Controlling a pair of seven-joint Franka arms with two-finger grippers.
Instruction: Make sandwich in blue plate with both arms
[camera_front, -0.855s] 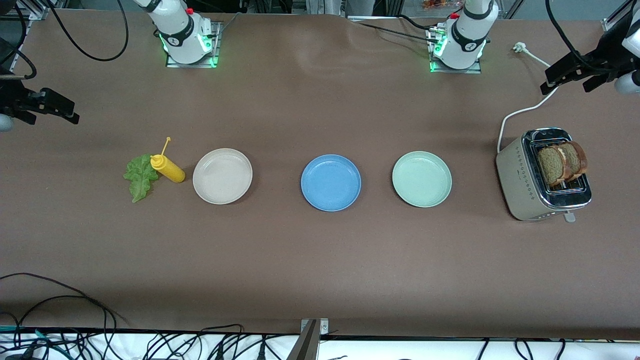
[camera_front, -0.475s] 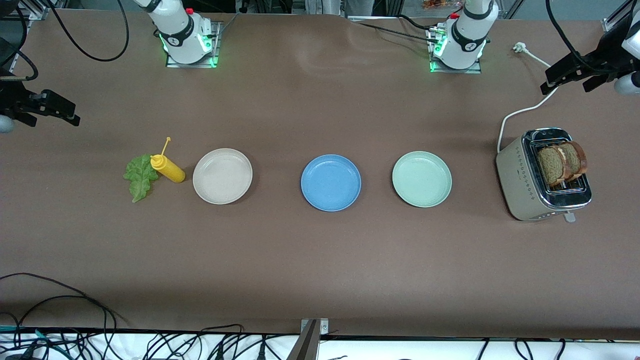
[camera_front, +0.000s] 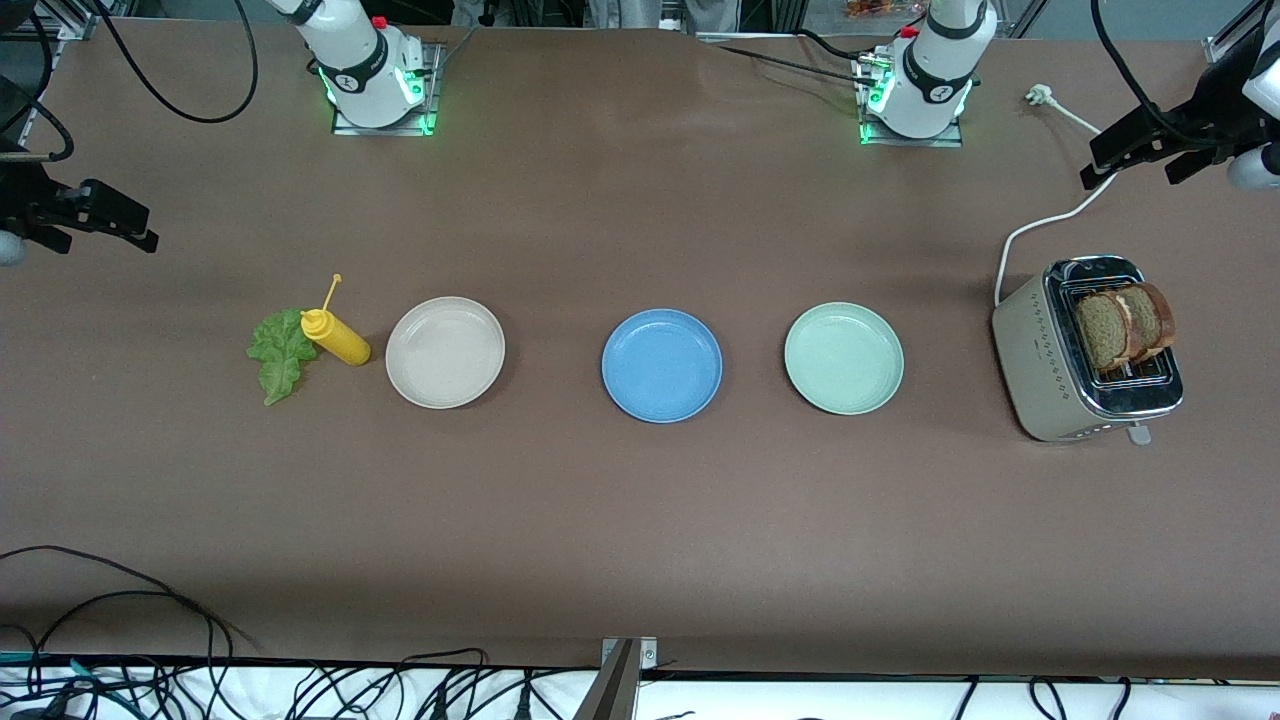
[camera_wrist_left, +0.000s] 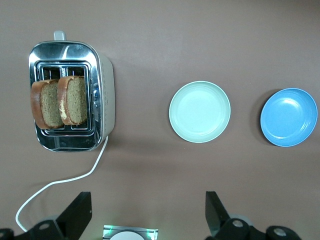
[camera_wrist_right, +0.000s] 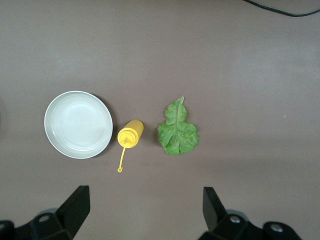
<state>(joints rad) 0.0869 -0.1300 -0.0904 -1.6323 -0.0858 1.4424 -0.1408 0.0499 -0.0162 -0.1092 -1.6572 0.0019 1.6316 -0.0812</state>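
The blue plate sits bare at the middle of the table. Two brown bread slices stand upright in the toaster at the left arm's end. A green lettuce leaf lies flat on the table at the right arm's end. My left gripper hangs open and holds nothing, high over the table near the toaster's cord. My right gripper hangs open and holds nothing, high over the table by the lettuce.
A yellow squeeze bottle lies beside the lettuce, not touching it. A beige-white plate and a mint-green plate flank the blue one. The toaster's white cord runs toward the left arm's base.
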